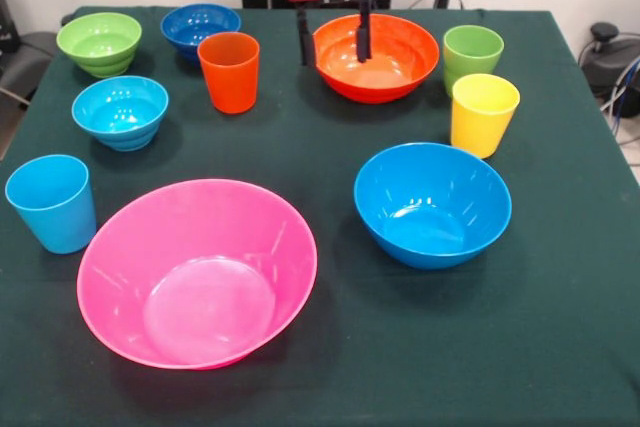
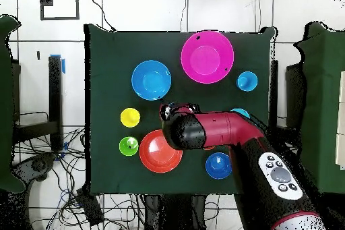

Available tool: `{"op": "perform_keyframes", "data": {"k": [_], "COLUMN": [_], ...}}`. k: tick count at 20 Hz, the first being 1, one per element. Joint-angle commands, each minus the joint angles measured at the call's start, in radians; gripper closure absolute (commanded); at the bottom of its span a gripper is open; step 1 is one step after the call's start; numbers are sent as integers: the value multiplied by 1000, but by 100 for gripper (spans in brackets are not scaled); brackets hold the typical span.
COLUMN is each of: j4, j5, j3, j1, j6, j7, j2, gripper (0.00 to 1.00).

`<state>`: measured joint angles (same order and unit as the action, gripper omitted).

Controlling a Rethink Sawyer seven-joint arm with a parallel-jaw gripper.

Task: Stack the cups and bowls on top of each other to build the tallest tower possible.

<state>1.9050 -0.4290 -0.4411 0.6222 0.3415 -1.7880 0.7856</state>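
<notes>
Front view: fingers [image 1: 335, 35] apart, empty, hanging in the air short of the orange bowl, both fingers outside it. Orange cup [image 1: 229, 71] just beside them; blue bowl [image 1: 432, 203] and pink bowl [image 1: 197, 272] well apart, nearer the camera. Nothing stacked on the bench [image 1: 560, 347].

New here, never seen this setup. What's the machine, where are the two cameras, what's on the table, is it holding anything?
It is a single red and black robot arm with a two-fingered gripper. One picture looks across the table at the robot; the other looks straight down from above.

On the dark green tablecloth, all standing apart and unstacked: three large bowls, pink, blue and orange; three small bowls, green, dark blue and light blue; four cups, light blue, orange, green and yellow.

The gripper hangs open by the orange bowl, holding nothing.
</notes>
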Motion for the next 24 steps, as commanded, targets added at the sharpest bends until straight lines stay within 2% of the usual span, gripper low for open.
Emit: {"op": "perform_keyframes", "data": {"k": [1, 4, 6, 9, 12, 24], "j4": [130, 162, 165, 139, 132, 246], "j5": [-131, -142, -163, -220, -226, -156], "j3": [-13, -4, 30, 147, 216, 192], "j1": [1, -2, -35, -137, -194, -151], "j6": [-111, -150, -177, -245, -298, -394], "j7": [1, -36, -58, -99, -121, -145], "j2": [-23, -13, 7, 28, 15, 25], "gripper": [0, 0, 0, 0, 0, 0]}}
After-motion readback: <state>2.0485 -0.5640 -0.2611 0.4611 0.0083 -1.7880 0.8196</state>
